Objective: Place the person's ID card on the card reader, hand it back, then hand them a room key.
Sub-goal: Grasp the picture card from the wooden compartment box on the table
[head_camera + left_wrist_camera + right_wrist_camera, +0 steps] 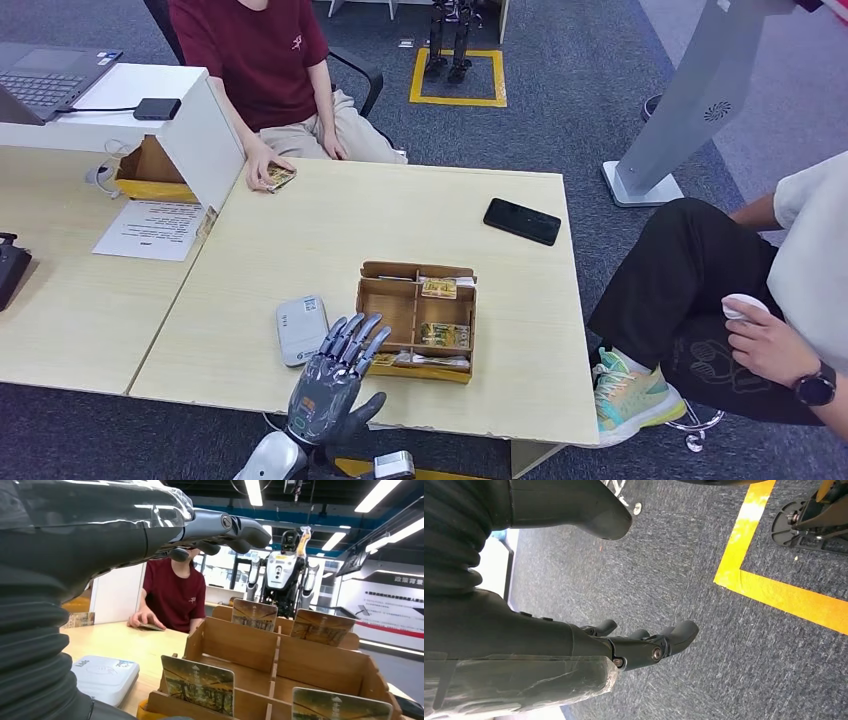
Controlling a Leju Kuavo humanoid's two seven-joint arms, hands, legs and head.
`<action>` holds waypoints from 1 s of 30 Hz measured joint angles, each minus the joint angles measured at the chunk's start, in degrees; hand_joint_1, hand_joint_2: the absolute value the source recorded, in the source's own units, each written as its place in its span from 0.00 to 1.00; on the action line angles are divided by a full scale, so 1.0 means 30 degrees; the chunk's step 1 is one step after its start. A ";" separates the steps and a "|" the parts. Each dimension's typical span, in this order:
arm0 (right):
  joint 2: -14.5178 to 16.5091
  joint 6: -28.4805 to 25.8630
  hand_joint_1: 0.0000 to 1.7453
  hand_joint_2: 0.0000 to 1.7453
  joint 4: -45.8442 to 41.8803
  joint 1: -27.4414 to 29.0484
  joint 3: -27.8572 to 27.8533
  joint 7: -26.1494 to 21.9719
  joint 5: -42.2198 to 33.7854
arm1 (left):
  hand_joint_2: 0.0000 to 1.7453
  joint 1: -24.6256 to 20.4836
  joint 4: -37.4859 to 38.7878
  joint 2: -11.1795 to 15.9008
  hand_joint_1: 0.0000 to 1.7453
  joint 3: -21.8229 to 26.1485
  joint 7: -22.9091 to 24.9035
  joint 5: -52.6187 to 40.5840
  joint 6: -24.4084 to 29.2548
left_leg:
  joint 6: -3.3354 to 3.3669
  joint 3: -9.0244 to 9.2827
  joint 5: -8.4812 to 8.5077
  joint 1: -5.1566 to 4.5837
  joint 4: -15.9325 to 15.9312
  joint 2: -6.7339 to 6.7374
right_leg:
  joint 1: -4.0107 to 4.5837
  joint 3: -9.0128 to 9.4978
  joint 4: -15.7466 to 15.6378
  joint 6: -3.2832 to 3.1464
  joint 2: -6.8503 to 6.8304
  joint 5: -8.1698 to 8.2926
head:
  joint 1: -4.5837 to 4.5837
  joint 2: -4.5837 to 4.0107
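The ID card (279, 178) (yellowish, printed face) lies at the table's (330, 230) far edge under the person's hand (262, 168). Left hand (335, 375) hovers empty, fingers spread, by the white reader (301, 328); right hand (644, 642) hangs empty, fingers loosely apart.

White card reader (301, 329), brown cardboard tray (384, 300), black phone (521, 221).

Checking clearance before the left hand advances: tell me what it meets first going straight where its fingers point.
Nothing on the table; the left hand points upward, over the cardboard card box.
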 joint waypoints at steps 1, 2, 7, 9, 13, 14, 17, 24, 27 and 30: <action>0.0000 0.0004 0.00 1.00 0.0000 -0.0004 0.0000 0.0002 0.0062 | 1.00 -0.0060 0.0124 -0.0095 0.00 0.0204 -0.0073 0.0038 0.0000 | 0.0000 0.0000 0.0000 0.0000 0.0000 0.0000 | 0.0000 -0.0001 0.0000 0.0000 0.0000 0.0000 | 0.0002 0.0000; 0.0000 0.0005 0.00 1.00 0.0000 -0.0007 0.0000 0.0004 0.0111 | 1.00 -0.0115 0.0251 -0.0206 0.00 0.0441 -0.0168 0.0075 0.0002 | 0.0000 0.0000 0.0000 0.0000 0.0000 0.0000 | 0.0000 -0.0001 0.0000 0.0000 0.0000 0.0000 | 0.0002 0.0000; 0.0000 0.0002 0.00 1.00 0.0000 -0.0020 0.0000 0.0007 0.0193 | 1.00 -0.0350 0.0772 -0.0614 0.00 0.1537 -0.0636 0.0279 0.0005 | 0.0000 -0.0002 0.0000 0.0001 0.0000 -0.0001 | 0.0001 -0.0003 0.0000 0.0000 0.0000 -0.0001 | 0.0002 0.0000; 0.0000 0.0000 0.00 1.00 0.0000 -0.0026 0.0000 0.0007 0.0197 | 1.00 -0.0415 0.0943 -0.0740 0.00 0.1843 -0.0732 0.0329 0.0007 | 0.0000 -0.0002 0.0000 0.0001 0.0000 0.0000 | 0.0000 -0.0003 0.0001 0.0000 0.0000 -0.0001 | 0.0000 0.0000; 0.0000 0.0011 0.00 1.00 0.0000 -0.0034 0.0000 0.0005 0.0198 | 1.00 -0.0460 0.1200 -0.0892 0.00 0.2199 -0.0767 0.0324 0.0007 | 0.0000 -0.0002 0.0000 0.0000 0.0000 0.0000 | 0.0000 -0.0002 0.0000 0.0000 0.0000 -0.0001 | 0.0002 0.0000; 0.0000 0.0020 0.00 1.00 0.0000 -0.0036 0.0000 0.0004 0.0200 | 1.00 -0.0462 0.1253 -0.0925 0.00 0.2267 -0.0798 0.0304 0.0007 | 0.0000 -0.0002 0.0000 0.0000 0.0000 0.0000 | 0.0000 -0.0002 0.0000 0.0000 0.0000 -0.0001 | 0.0002 0.0000; 0.0000 0.0035 0.00 1.00 0.0000 -0.0041 0.0000 0.0000 0.0204 | 1.00 -0.0465 0.1417 -0.1040 0.00 0.2477 -0.0943 0.0260 0.0007 | 0.0000 -0.0002 0.0000 0.0000 0.0000 0.0000 | -0.0001 -0.0002 0.0000 0.0001 0.0000 -0.0001 | 0.0002 0.0000; 0.0000 0.0027 0.00 1.00 0.0000 -0.0055 0.0000 0.0000 0.0197 | 1.00 -0.0462 0.1633 -0.1162 0.00 0.2571 -0.1313 0.0388 0.0007 | 0.0000 -0.0002 0.0000 0.0000 0.0000 -0.0002 | 0.0000 -0.0001 0.0000 0.0000 -0.0001 -0.0001 | 0.0000 0.0000; 0.0000 0.0027 0.00 1.00 0.0000 -0.0058 0.0000 0.0000 0.0198 | 1.00 -0.0461 0.1696 -0.1204 0.00 0.2591 -0.1512 0.0537 0.0007 | 0.0000 -0.0002 0.0000 0.0000 0.0000 -0.0002 | 0.0000 -0.0002 0.0001 0.0000 -0.0001 -0.0001 | -0.0002 0.0000; 0.0000 0.0027 0.00 1.00 0.0000 -0.0064 0.0000 0.0000 0.0217 | 1.00 -0.0456 0.1732 -0.1382 0.00 0.2630 -0.1933 0.0763 0.0007 | 0.0000 -0.0003 0.0000 0.0000 0.0000 -0.0003 | 0.0000 -0.0001 0.0001 0.0000 -0.0001 -0.0001 | 0.0000 0.0000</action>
